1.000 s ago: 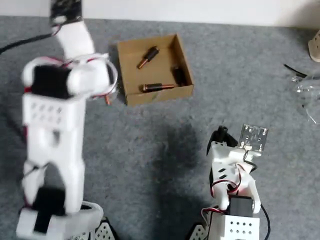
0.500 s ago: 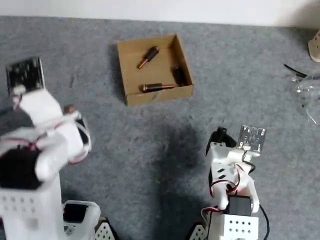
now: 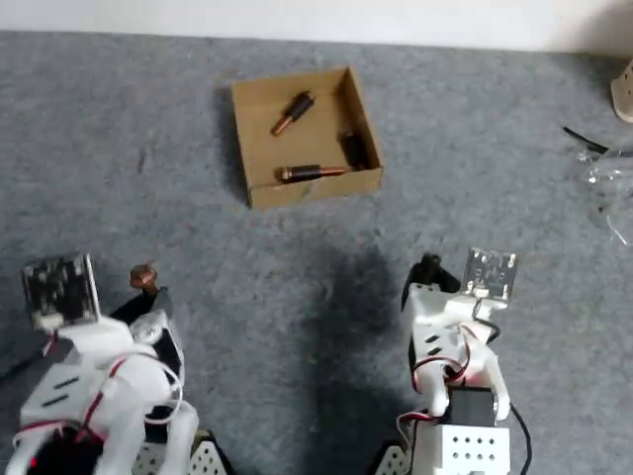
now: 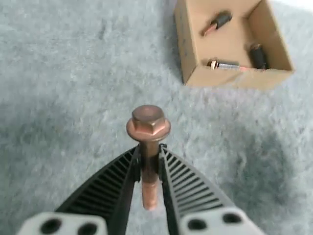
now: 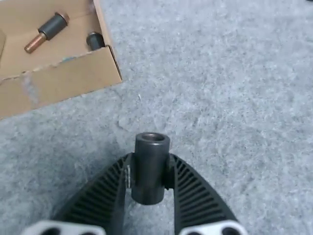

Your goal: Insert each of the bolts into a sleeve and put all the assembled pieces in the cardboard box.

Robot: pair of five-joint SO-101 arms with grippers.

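Note:
My left gripper [image 4: 148, 171] is shut on a copper bolt [image 4: 148, 134], hex head pointing away from the wrist; from above that bolt [image 3: 144, 276] sits at the near left of the table. My right gripper [image 5: 149, 171] is shut on a dark sleeve [image 5: 150, 164] with its open bore facing away; from above the sleeve [image 3: 426, 267] is at the near right. The cardboard box [image 3: 259, 183] stands at the far middle and holds three assembled pieces [image 3: 293, 112] [image 3: 313, 173] [image 3: 353, 148]. Both arms are well short of the box, apart from each other.
Grey carpet covers the table between the arms and the box [image 4: 195, 78]. Clear plastic and black wire clutter [image 3: 603, 168] lies at the far right edge. A pale object [image 3: 623, 91] sits at the top right corner.
The left arm has pulled back from beside the box to the near left, carrying the bolt. The right arm has stayed almost still with the sleeve.

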